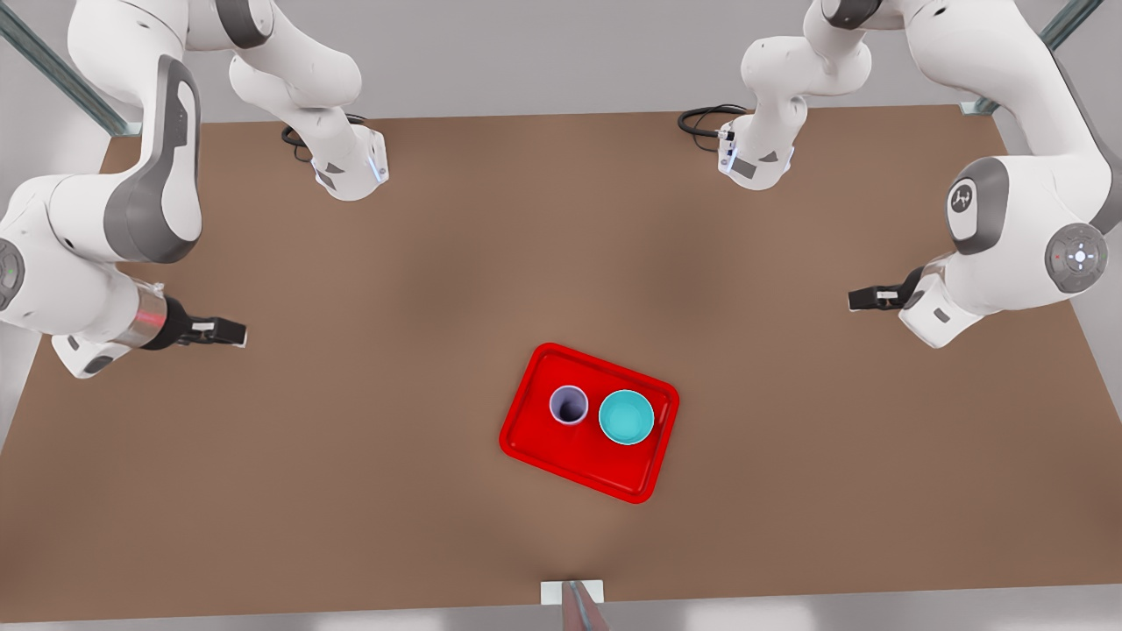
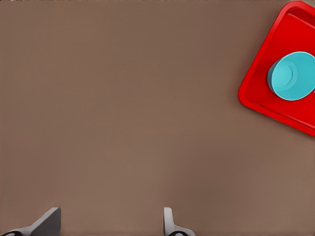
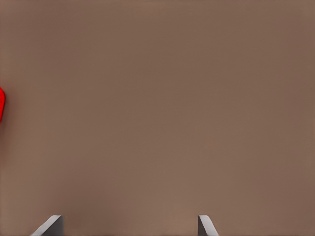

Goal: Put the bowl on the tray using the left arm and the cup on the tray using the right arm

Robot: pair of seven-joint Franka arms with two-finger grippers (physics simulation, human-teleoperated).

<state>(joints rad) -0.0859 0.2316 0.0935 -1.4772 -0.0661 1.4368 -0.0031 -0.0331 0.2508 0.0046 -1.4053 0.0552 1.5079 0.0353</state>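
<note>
Both placements look done to me. The bowl (image 1: 627,417) and the cup (image 1: 569,405) stand upright inside the tray (image 1: 578,469), side by side and just apart, the cup at the bowl's nine o'clock in the front view. Nothing seems left but to stay clear.

My left gripper (image 2: 110,223) hangs over bare table (image 1: 351,491), fingers spread wide and empty; from its wrist camera the bowl sits on a corner of the tray, off toward two o'clock. My right gripper (image 3: 129,227) is likewise released and empty over plain brown surface, with a sliver of the tray's rim at nine o'clock. In the front view both arms wait well apart from the tray, one at each side of the table.

The bowl is shallow, round and teal, its inside smooth. The cup is narrower, lavender, with a dark inside. The tray is bright red, rounded at the corners, with a raised rim.
</note>
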